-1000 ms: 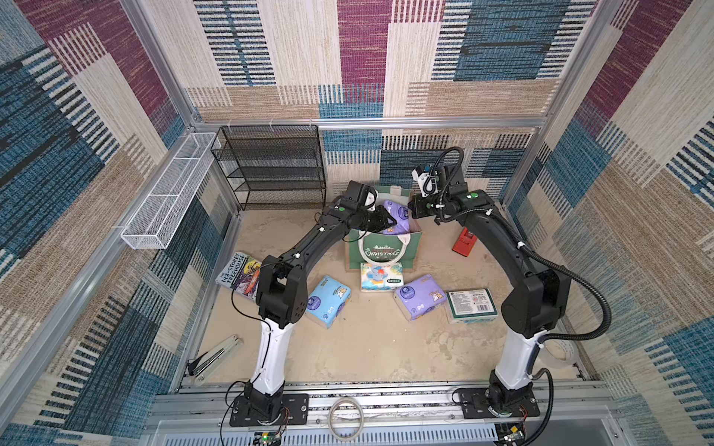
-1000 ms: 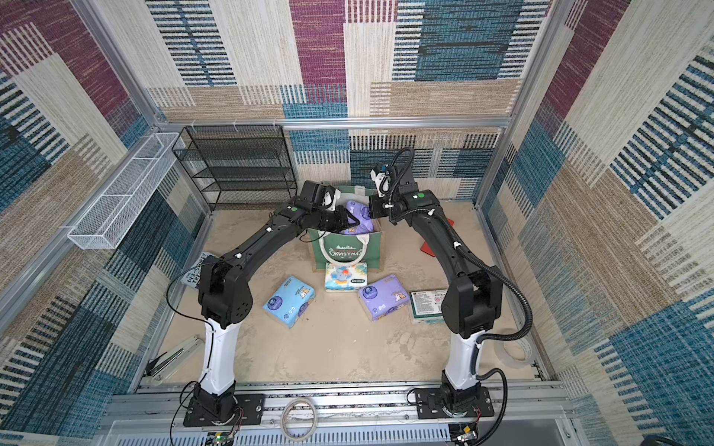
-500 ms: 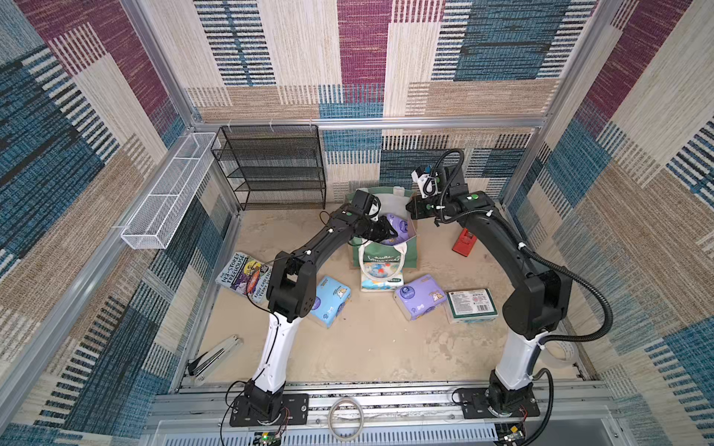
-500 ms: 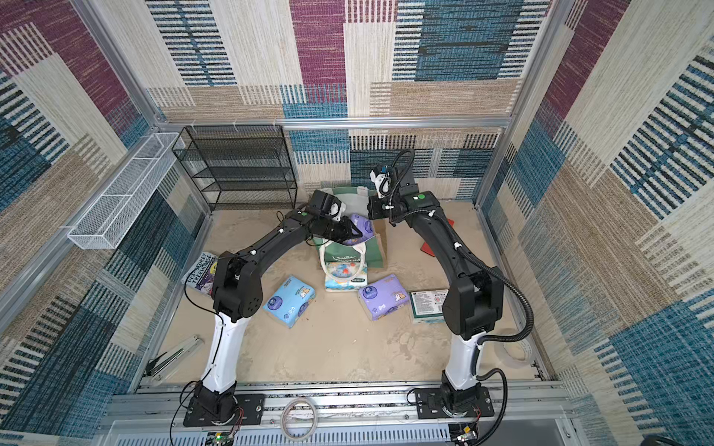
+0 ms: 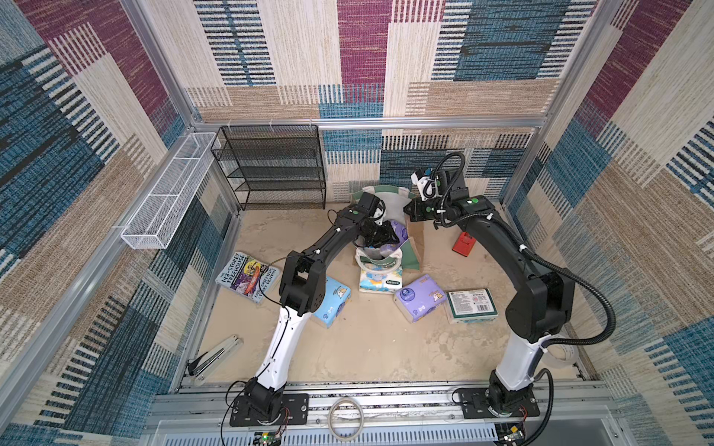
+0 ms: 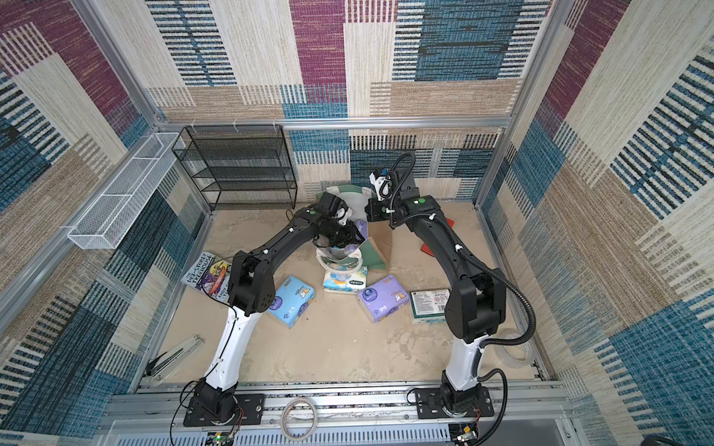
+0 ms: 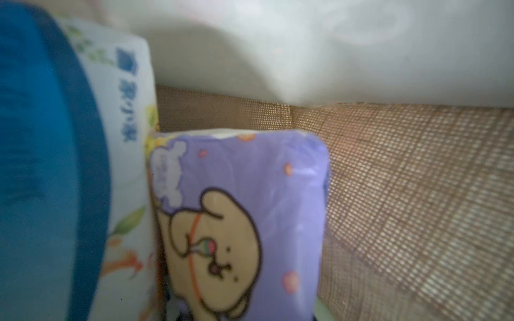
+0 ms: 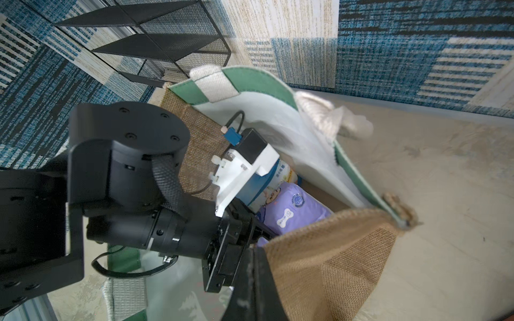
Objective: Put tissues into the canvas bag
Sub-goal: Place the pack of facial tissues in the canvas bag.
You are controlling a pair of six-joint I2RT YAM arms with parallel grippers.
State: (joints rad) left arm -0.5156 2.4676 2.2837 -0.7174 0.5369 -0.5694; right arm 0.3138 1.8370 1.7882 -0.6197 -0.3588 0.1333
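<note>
The canvas bag (image 5: 416, 233) (image 6: 380, 241) stands at the back middle, its green front sagging forward. My left gripper (image 5: 380, 235) (image 6: 344, 236) reaches inside it, shut on a lilac tissue pack (image 7: 250, 211) (image 8: 294, 211) beside a deeper blue pack (image 7: 41, 166) (image 8: 258, 186). My right gripper (image 8: 253, 255) (image 5: 409, 210) is shut on the bag's tan side (image 8: 328, 258). On the floor in front lie a white elephant pack (image 5: 380, 281), a lilac pack (image 5: 421, 303), a light blue pack (image 5: 334, 299) and a flat green-and-white pack (image 5: 471, 305).
A purple book (image 5: 247, 276) lies left of the left arm. A red flat object (image 5: 463, 243) lies right of the bag. A black wire shelf (image 5: 278, 170) stands at the back left, a white wire basket (image 5: 170, 189) on the left wall.
The left gripper has gone down into the bag with the lilac pack. The bag's green front has slumped forward over the elephant pack. The right arm has held still.
</note>
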